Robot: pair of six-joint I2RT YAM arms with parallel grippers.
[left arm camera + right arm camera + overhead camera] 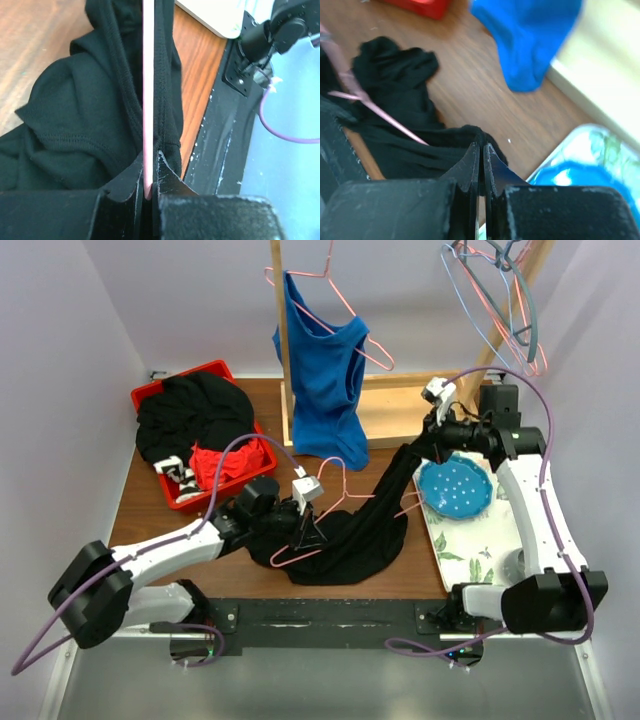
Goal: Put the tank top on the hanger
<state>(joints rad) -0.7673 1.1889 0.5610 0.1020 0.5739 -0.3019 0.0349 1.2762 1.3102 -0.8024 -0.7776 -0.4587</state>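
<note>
left arm (165,552): white links, black joints
right arm (540,515): same white and black
cables (543,398): purple, looped along both arms
wrist cameras (305,487): small white boxes
left gripper (150,162): matte black, scuffed
right gripper (482,147): matte black, scuffed
base plate (320,620): black, white specks

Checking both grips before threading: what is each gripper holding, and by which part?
Left gripper pinches the hanger on its wire; right gripper pinches the tank top by a lifted edge.

I see the black tank top (370,525) draped diagonally across the surface (150,502), far end lifted; the pink wire hanger (148,100) stands tilted against its folds.
</note>
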